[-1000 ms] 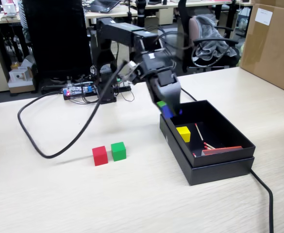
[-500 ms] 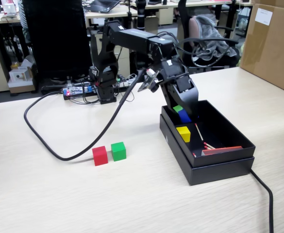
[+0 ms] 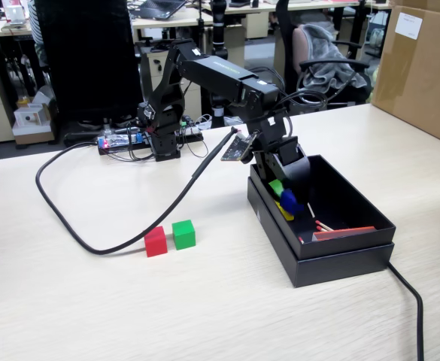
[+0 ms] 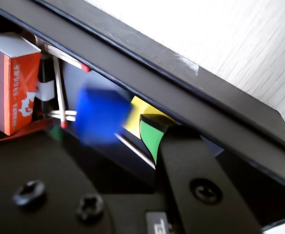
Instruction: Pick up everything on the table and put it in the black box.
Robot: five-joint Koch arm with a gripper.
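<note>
Blue cube dropping into the black box, two cubes left on the table

The gripper (image 3: pixel 286 186) hangs over the black box (image 3: pixel 353 252) at centre right of the fixed view; whether its jaws are parted I cannot tell. The blue cube (image 4: pixel 101 114) looks blurred and loose, beside a matchbox (image 4: pixel 15 80) and matches (image 4: pixel 59 92). Risk: lifting out may snag the box wall; the red cube (image 3: pixel 156 241) and green cube (image 3: pixel 183 234) stand close together, complicating a clean grasp.

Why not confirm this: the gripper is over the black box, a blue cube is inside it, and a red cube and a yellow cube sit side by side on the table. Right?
One detail is wrong. In the fixed view, the cube beside the red cube on the table is green, not yellow. The gripper is over the black box, with the blue cube inside.
</note>
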